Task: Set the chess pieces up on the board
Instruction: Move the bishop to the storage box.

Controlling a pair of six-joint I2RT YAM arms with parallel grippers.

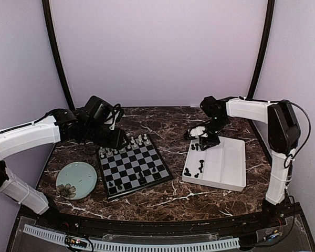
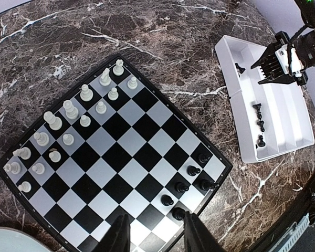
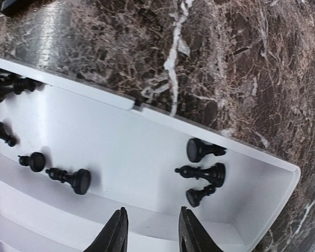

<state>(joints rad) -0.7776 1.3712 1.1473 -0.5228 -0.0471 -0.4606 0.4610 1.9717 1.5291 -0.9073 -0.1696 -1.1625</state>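
Your board (image 1: 134,168) sits left of centre on the marble surface (image 1: 173,128), turned at an angle. A pale green plate (image 1: 76,180) is just beside it on the left, and the white tray (image 1: 228,168) is well apart on the right.

The white pieces (image 2: 68,131) stand upright in two neat rows along one side of the board, sixteen by my count. The black pieces (image 2: 193,170) are only partly there. Six stand clustered near one corner on the opposite side, two more stand near the other corner, and the rest of those two rows are bare squares.

Your left pincer (image 2: 156,218) hangs over the board's edge near the white pieces. Its fingers are spread with nothing between them, just checkered squares showing through the gap.

Your right pincer (image 3: 152,210) hovers over the tray's end compartment, only partly open and empty. More black pieces lie on their sides below it. Three are bunched near the tray's corner, one of them (image 3: 202,172) right in the middle of the group, and a few others are scattered further along the same compartment.
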